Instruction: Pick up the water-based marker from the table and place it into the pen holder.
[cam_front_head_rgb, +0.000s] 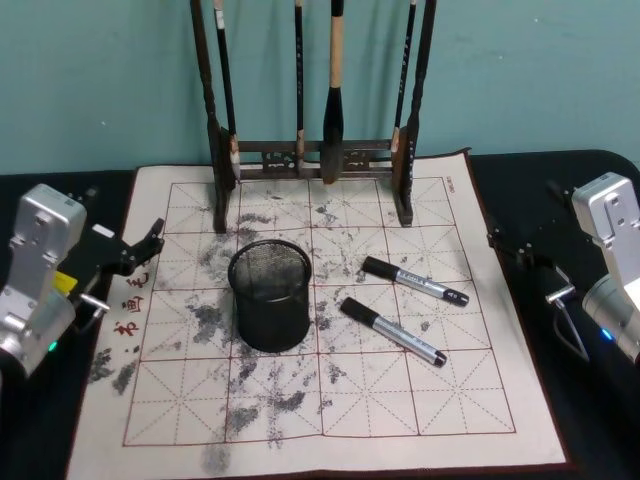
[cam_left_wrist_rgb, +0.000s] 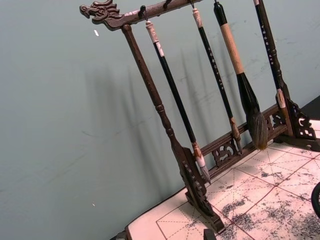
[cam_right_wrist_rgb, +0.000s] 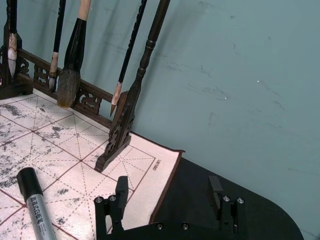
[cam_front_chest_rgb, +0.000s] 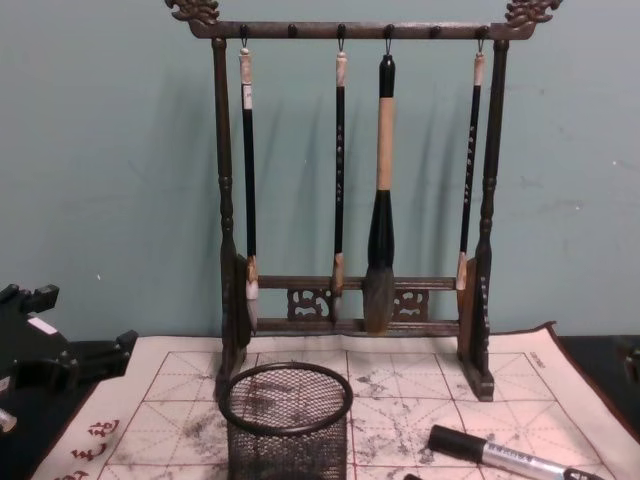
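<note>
Head view, far left?
— Left gripper, just off the left edge of the felt mat. Fingers apart, holding nothing.

Next along?
— One black mesh pen holder, standing up near the middle of the mat. Nothing poking out of the top.

Then?
— Two water-based markers, lying flat on the mat to the right of the cup. Front marker nearest the holder, back marker close behind, not touching.

And far right?
— Right gripper, over the dark table by the mat's right edge. Fingers wide apart too, nothing between.

At the back?
— One wooden brush rack, four brushes hanging down.

How to handle a marker?
— Probably light and stiff, hard all the way through. Smooth and round, so likely to roll or slip. Best pinched across the middle of the grey barrel, not on the black cap. No need to squeeze hard.
</note>
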